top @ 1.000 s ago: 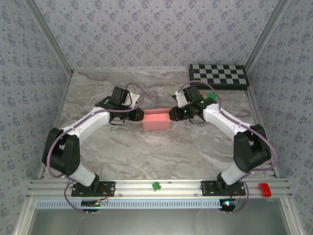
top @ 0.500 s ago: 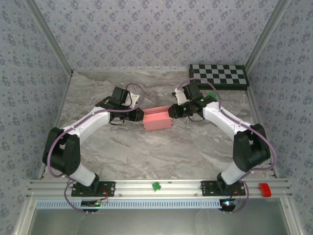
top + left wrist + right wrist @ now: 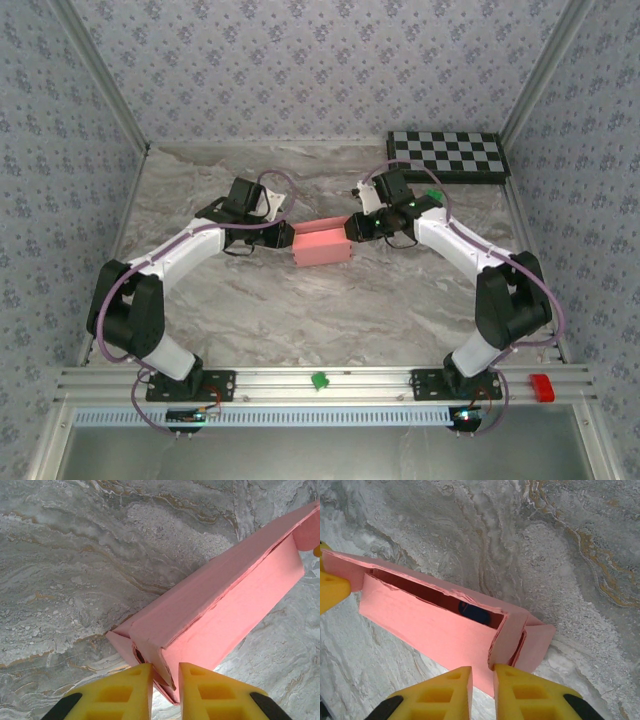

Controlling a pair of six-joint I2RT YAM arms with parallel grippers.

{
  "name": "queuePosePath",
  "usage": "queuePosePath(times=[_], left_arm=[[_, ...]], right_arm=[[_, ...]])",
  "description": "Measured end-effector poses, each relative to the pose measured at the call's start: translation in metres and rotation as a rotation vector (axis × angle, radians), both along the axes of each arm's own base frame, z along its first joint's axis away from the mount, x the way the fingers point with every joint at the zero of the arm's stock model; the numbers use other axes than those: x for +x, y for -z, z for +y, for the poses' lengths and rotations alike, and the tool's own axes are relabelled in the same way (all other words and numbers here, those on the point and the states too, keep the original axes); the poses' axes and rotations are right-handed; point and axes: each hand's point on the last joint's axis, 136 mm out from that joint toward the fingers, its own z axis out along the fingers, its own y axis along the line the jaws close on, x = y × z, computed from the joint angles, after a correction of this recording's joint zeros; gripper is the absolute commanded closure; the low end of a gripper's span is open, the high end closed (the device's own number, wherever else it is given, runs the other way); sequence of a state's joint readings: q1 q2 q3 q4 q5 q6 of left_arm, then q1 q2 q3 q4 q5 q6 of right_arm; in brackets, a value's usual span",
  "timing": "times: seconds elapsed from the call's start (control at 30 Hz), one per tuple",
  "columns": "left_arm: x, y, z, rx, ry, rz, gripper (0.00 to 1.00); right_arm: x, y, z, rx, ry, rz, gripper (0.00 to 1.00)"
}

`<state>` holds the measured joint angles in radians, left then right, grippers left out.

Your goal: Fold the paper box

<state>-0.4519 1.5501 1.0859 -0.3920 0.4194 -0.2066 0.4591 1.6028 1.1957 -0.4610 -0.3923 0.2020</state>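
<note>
You have left end effector (image 3: pixel 166 672) clamped on end flap of paper box (image 3: pixel 220 605), right end effector (image 3: pixel 483 676) clamped on opposite end; long flap ajar, counter (image 3: pixel 300 310) beneath.

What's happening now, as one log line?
left gripper: shut on paper box; right gripper: shut on paper box; paper box: long flap not closed

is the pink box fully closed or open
Open: the paper box is folded up, but a gap along its lid shows the dark inside.
</note>
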Motion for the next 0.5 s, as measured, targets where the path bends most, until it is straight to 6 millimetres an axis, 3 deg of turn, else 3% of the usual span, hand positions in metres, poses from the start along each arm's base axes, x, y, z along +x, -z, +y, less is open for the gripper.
queuePosePath(times=[0.5], left_arm=[[-0.004,0.006,-0.002,0.043,0.025,0.001,0.80]], right_arm=[[-0.005,0.022,-0.007,-0.038,0.013,0.035,0.88]])
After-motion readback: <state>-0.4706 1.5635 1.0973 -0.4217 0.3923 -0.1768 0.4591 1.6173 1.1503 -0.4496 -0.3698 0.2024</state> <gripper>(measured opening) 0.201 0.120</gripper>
